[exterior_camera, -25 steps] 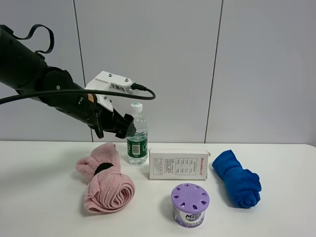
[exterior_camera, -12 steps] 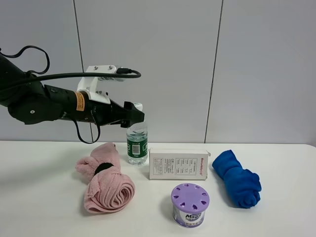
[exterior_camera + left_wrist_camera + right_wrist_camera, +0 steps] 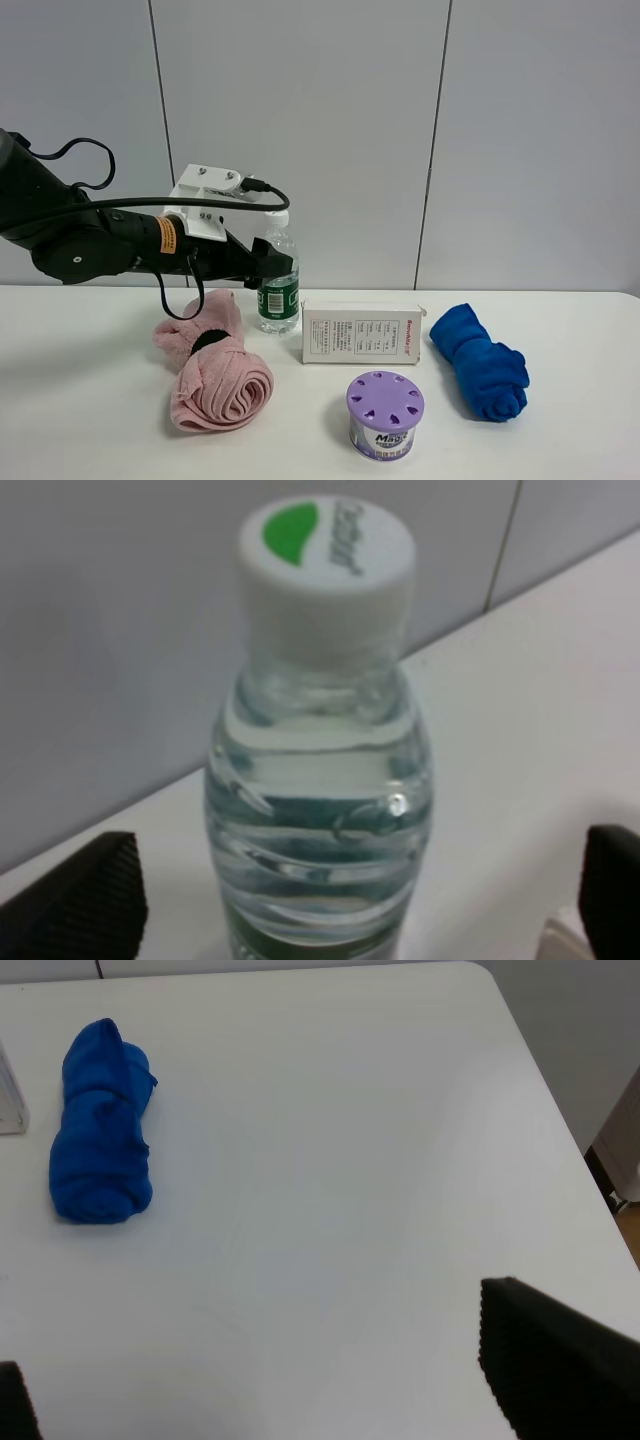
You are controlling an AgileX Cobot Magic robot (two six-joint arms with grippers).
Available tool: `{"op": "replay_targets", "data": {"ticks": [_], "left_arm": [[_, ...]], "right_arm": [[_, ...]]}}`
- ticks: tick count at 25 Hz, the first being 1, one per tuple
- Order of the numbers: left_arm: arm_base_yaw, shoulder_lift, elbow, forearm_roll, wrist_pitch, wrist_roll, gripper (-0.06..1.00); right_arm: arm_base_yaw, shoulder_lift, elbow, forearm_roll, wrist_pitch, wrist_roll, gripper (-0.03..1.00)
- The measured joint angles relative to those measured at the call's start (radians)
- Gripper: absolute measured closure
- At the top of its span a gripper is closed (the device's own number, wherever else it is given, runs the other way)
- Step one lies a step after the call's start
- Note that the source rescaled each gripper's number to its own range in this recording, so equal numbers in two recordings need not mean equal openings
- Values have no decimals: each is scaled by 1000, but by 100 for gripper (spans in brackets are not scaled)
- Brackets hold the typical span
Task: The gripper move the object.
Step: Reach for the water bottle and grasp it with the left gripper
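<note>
The clear water bottle [image 3: 279, 292] with a white cap and dark green label stands upright at the back of the white table [image 3: 80, 420]. My left gripper [image 3: 272, 267], a black claw under a white labelled block, reaches in from the left at the level of the bottle's shoulder. In the left wrist view the bottle [image 3: 318, 780] fills the middle, and the black fingertips [image 3: 80, 900] stand apart on either side without touching it. The left gripper [image 3: 340, 895] is open. My right gripper [image 3: 285, 1380] is open and empty over bare table, out of the exterior view.
A rolled pink towel [image 3: 215, 370] lies in front of and left of the bottle. A white box [image 3: 362, 333] stands just right of it. A purple-lidded can [image 3: 385, 402] sits in front. A blue towel [image 3: 480, 372] lies right, also in the right wrist view [image 3: 100, 1165].
The left arm swung level, then came down, so the claw dropped from the bottle's cap to its shoulder. The bottle has not moved.
</note>
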State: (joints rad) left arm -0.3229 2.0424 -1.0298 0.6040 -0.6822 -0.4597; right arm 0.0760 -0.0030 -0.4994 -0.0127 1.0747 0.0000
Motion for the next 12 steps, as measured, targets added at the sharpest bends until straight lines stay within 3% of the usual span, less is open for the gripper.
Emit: {"op": "replay_targets", "data": {"ticks": [7,12], "left_arm": [[0,42,-51,-33,6,40,-5],[-2,63,-110,-34,78,40,-5]], "right_arm": [[0,0,0,0,0,0,-3],[0,0,0,0,0,0,-3]]}}
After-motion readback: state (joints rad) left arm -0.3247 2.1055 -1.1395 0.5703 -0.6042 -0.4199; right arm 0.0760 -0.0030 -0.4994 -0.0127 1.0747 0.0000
